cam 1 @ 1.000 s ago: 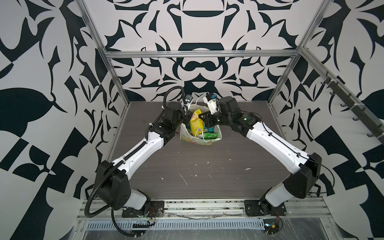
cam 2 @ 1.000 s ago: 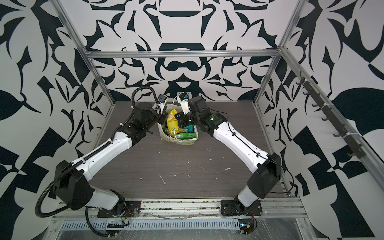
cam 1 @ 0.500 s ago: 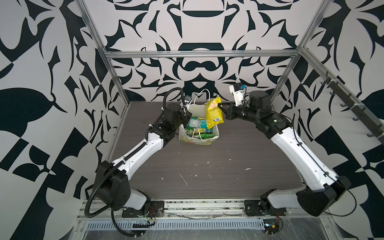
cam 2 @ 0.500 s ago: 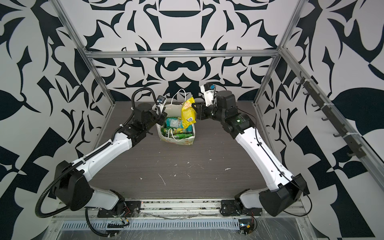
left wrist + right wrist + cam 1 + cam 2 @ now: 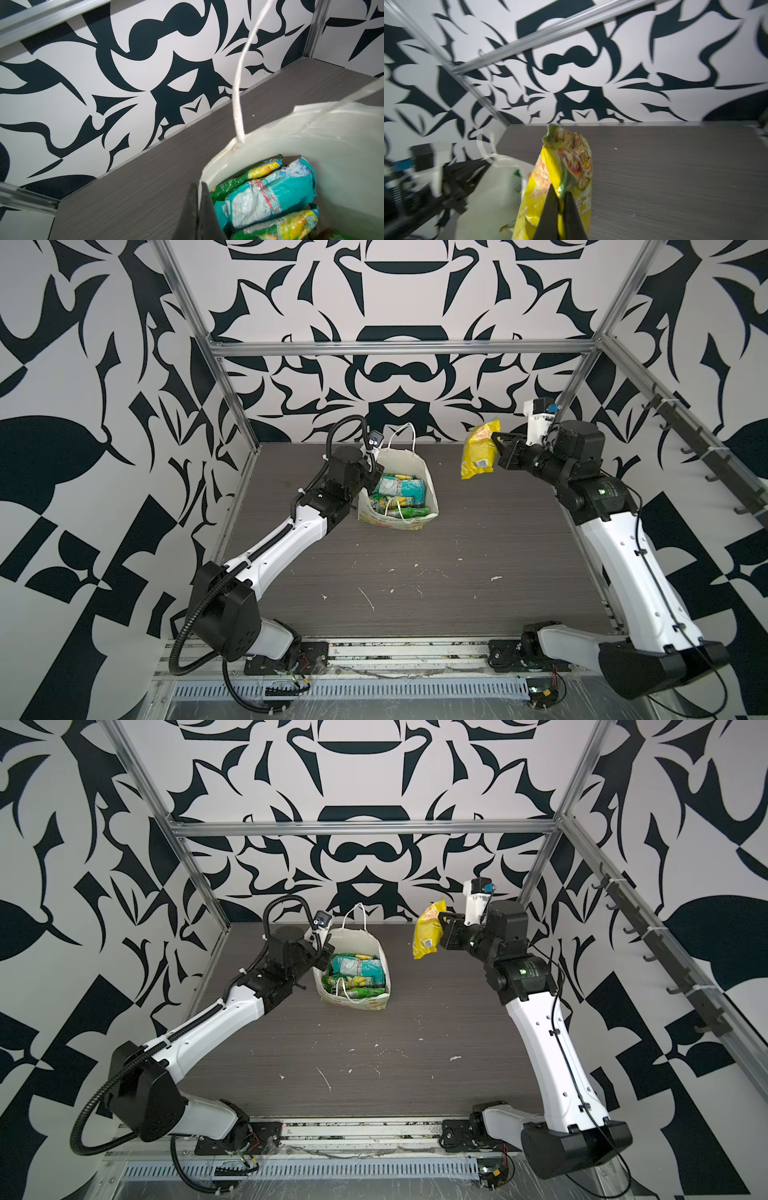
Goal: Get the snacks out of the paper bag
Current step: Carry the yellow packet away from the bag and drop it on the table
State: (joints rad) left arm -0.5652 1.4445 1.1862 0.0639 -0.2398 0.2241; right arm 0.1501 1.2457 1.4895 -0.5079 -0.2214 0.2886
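Over grey tabletop (image 5: 415, 556), right pincer (image 5: 497, 450) holds yellow packet (image 5: 478, 452), long axis vertical.

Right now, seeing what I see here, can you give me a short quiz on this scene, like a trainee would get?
1. True or false: the right gripper holds a yellow packet clear of the table.
2. The left gripper is shut on: A) the rim of the bag, B) a cord handle, C) nothing.
3. Where does the teal packet lie?
Key: 1 true; 2 A; 3 inside the bag.
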